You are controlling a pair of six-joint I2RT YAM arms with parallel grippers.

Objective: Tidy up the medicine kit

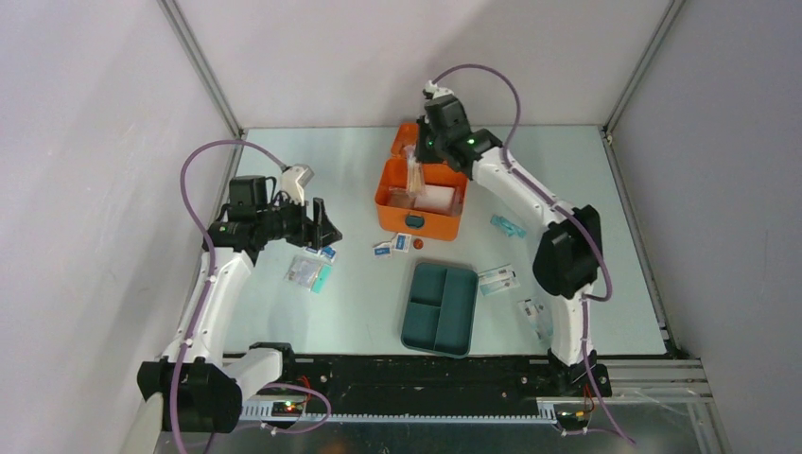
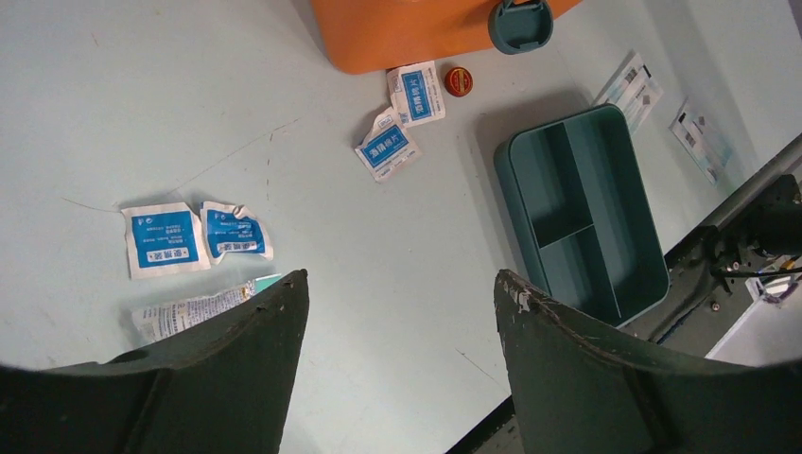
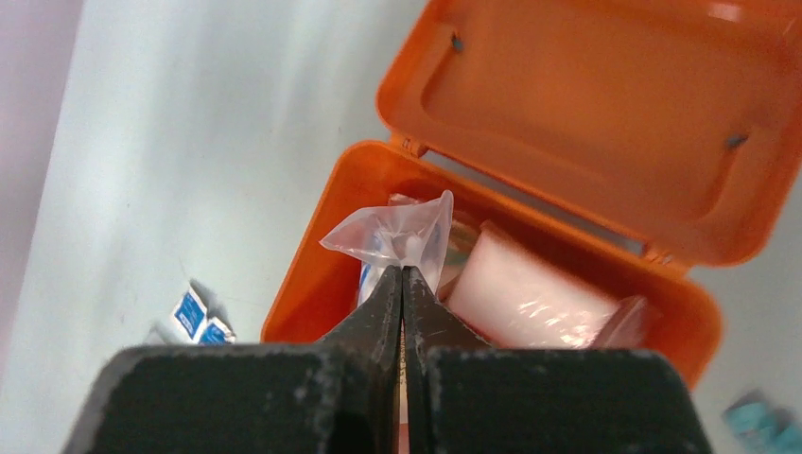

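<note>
The orange medicine kit [image 1: 388, 203] stands open at the table's far middle, its lid [image 3: 605, 104] tipped back, and it also shows in the left wrist view [image 2: 407, 33]. My right gripper [image 3: 403, 274] is shut on a clear plastic packet [image 3: 402, 227] and holds it over the kit's left side, beside a white wrapped roll [image 3: 530, 288]. The packet also shows in the top view [image 1: 413, 168] under my right gripper [image 1: 427, 151]. My left gripper [image 2: 401, 288] is open and empty above the table, left of the kit [image 1: 326, 227]. Blue-white packets [image 2: 161, 236] lie ahead of it.
A dark teal compartment tray [image 1: 440, 307] lies near the front middle. Two blue-white packets [image 2: 402, 118] and a small red tin [image 2: 459, 81] lie before the kit. Clear packets [image 1: 498, 280] lie right of the tray, a teal packet [image 1: 508, 225] right of the kit, another packet [image 1: 308, 272] at left.
</note>
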